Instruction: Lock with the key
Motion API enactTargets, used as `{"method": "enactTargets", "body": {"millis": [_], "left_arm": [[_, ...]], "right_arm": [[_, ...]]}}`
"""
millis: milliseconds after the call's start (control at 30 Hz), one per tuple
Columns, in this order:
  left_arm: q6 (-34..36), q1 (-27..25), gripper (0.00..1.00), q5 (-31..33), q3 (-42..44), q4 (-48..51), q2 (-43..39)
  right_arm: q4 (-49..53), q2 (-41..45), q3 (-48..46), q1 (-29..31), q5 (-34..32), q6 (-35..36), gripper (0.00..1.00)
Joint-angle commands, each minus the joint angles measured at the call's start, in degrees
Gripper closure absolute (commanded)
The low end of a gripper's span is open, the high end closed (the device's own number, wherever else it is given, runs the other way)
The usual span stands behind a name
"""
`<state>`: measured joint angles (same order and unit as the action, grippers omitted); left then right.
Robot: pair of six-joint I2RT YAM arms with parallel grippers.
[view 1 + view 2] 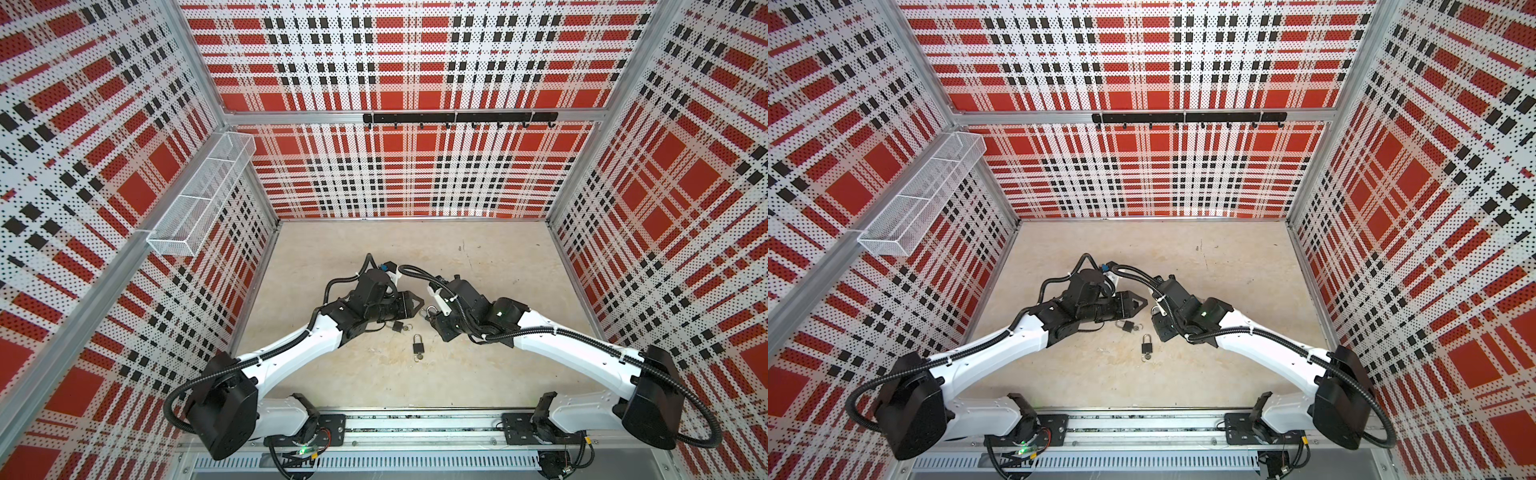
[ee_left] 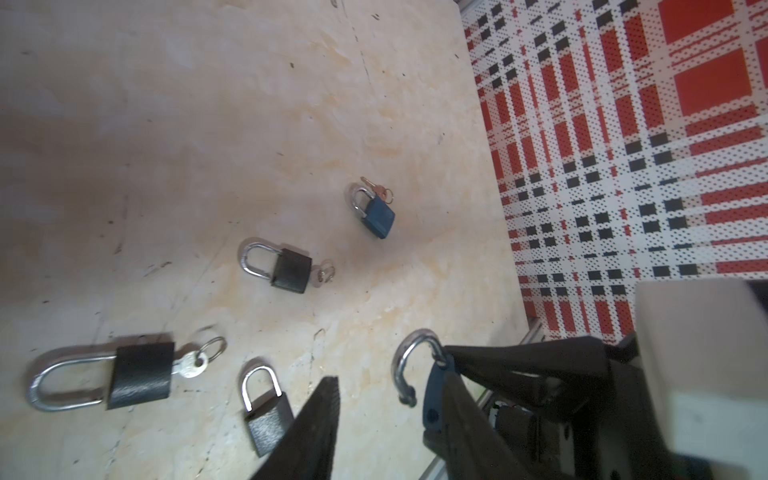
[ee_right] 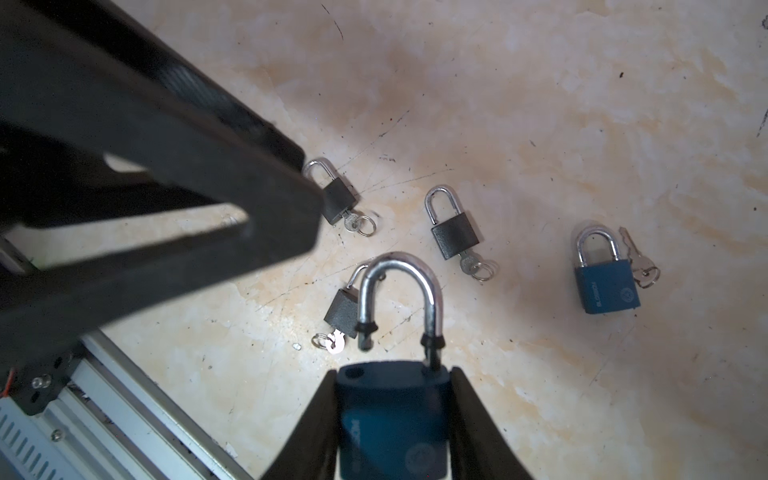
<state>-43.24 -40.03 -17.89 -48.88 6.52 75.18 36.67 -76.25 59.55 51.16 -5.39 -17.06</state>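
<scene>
Scuffed beige surface (image 3: 540, 104), plaid walls (image 1: 415, 62): the right fingers (image 3: 309, 424) are clamping a blue padlock (image 3: 392, 419) above it.
Its open shackle (image 3: 399, 270) is pointing out just beside the nearer left fingers (image 2: 316, 415), which are standing parted and empty; its key is not showing.

You have open tabletop (image 1: 478, 257) in the upper right of a top view; loose padlocks (image 1: 417, 344) and the raised blue padlock (image 1: 430, 311) block the centre.
</scene>
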Motion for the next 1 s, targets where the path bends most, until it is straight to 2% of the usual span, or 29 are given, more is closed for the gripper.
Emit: {"method": "enactTargets", "body": {"millis": [0, 167, 800, 967], "left_arm": [[-1.3, -0.6, 0.56, -3.4, -1.4, -6.4, 1.3], [-3.1, -0.8, 0.56, -5.3, -0.6, -10.7, 2.6], [-3.6, -0.8, 0.57, -5.2, 2.4, -12.6, 3.6], [-4.0, -0.9, 0.6, -6.2, 2.7, -13.4, 3.3]], "right_arm": [[-1.6, 1.9, 2.3, 0.3, 1.6, 0.9, 0.78], [-1.9, 2.2, 3.0, 0.3, 2.6, 0.6, 0.78], [-2.5, 3.7, 4.1, 0.3, 3.8, -0.7, 0.78], [-2.4, 3.9, 4.1, 0.3, 3.3, -0.8, 0.78]]}}
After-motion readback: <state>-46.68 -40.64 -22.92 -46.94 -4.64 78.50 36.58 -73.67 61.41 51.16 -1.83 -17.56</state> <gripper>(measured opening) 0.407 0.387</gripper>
